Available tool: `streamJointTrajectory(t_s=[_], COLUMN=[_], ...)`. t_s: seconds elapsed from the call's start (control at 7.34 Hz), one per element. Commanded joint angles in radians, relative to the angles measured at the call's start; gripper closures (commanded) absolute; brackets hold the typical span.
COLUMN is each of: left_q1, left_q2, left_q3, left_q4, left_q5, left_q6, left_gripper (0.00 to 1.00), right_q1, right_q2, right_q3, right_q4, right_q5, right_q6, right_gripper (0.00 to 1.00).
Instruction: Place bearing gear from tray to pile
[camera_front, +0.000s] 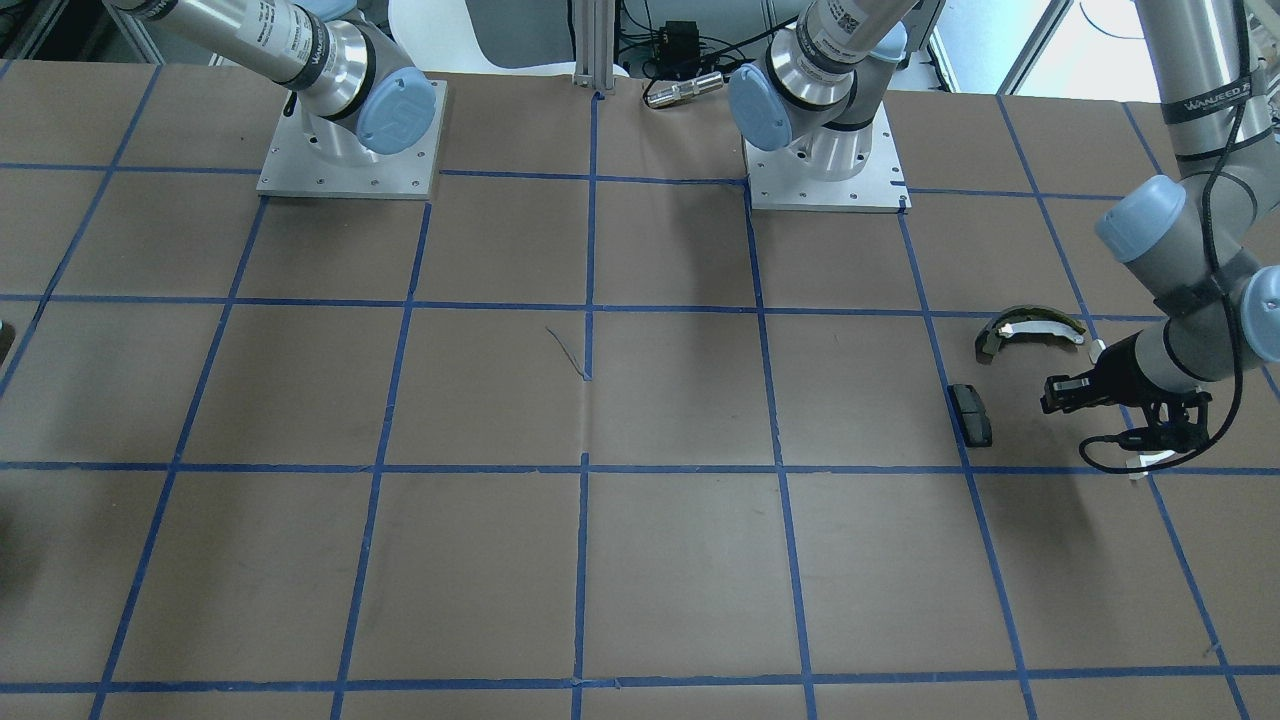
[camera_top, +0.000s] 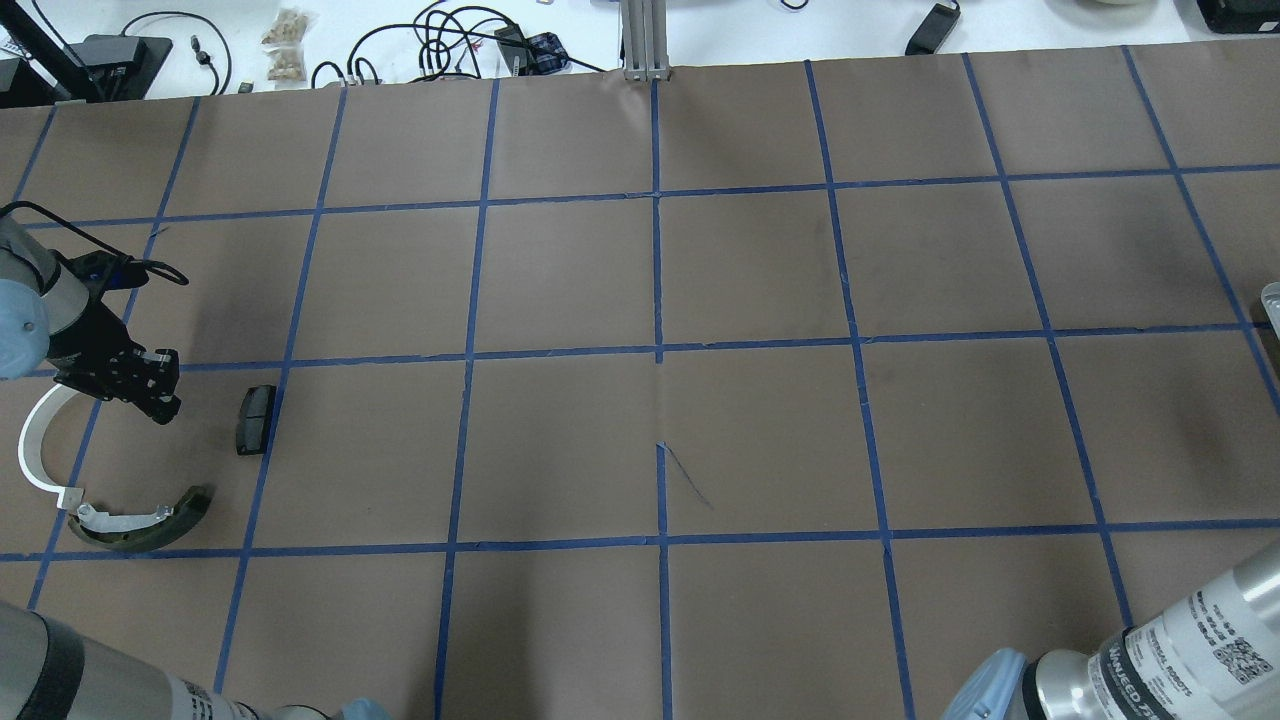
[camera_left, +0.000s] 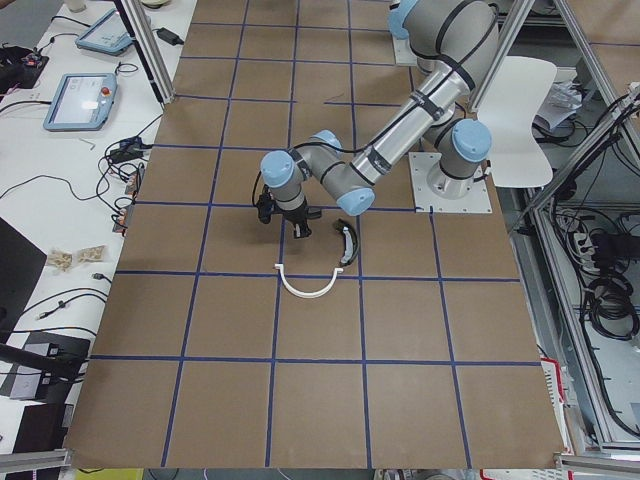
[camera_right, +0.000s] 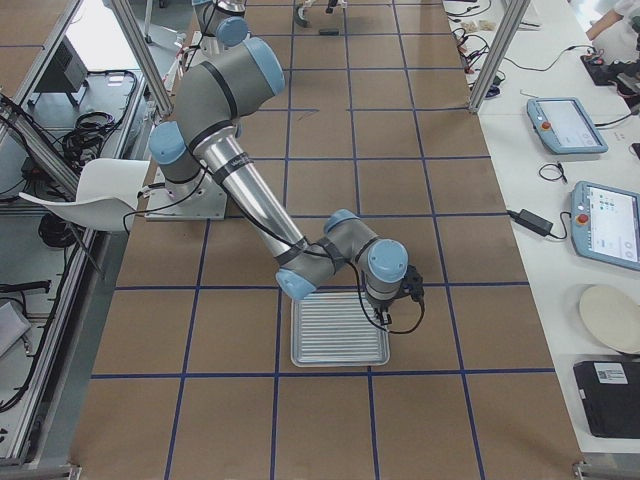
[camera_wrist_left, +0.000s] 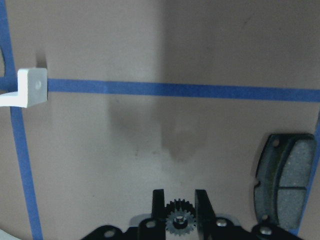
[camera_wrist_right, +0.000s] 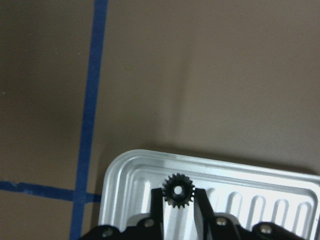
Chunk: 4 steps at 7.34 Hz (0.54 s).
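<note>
Left tool (camera_wrist_left: 180, 196) pinches a gear (camera_wrist_left: 179, 221) beside the black pad (camera_wrist_left: 285, 182). Right tool (camera_wrist_right: 179, 199) pinches another gear (camera_wrist_right: 178, 190) over the tray (camera_wrist_right: 250, 184).

Table (camera_top: 750, 270): brown paper, ruled into squares by blue tape (camera_top: 657, 270).
Arc (camera_top: 24, 445), lower left of the overhead view: plain white.
Curved piece (camera_top: 165, 522) below it: olive-dark, with a white strip (camera_top: 120, 519) on its inner edge.
Pad (camera_wrist_left: 285, 182), lower right of my left wrist view: dark grey.
My left claw (camera_wrist_left: 180, 195) and right claw (camera_wrist_right: 178, 194): black.
Left gear (camera_wrist_left: 180, 220): dark grey.
Right gear (camera_wrist_right: 178, 190): black.
Tray (camera_wrist_right: 260, 192): silver, ribbed.
My left arm (camera_front: 1195, 80) and right arm (camera_right: 245, 185): silver-grey, with pale blue caps (camera_front: 1140, 218).
</note>
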Motion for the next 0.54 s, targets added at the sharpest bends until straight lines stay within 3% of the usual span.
streamJointTrajectory(t_s=[0.0,0.14,0.41], left_q1=[0.002,0.002,0.002], left_q2=[-0.012,-0.015,-0.013], left_q3=[0.0,0.002,0.003], left_q4=[-0.003,-0.003,-0.003], left_q5=[-0.002,-0.003,-0.002], left_q6=[0.002,0.0,0.002], left_gripper=[1.0,0.88,0.42], right_q1=[0.101,0.173,0.34], right_q2=[-0.083,-0.133,-0.245], right_q3=[0.027,0.067,0.183], right_q4=[0.085,0.09,0.086], right_q5=[-0.001,-0.001,-0.001], right_q6=[0.127,0.208,0.462], right_gripper=[0.93,0.94,0.95])
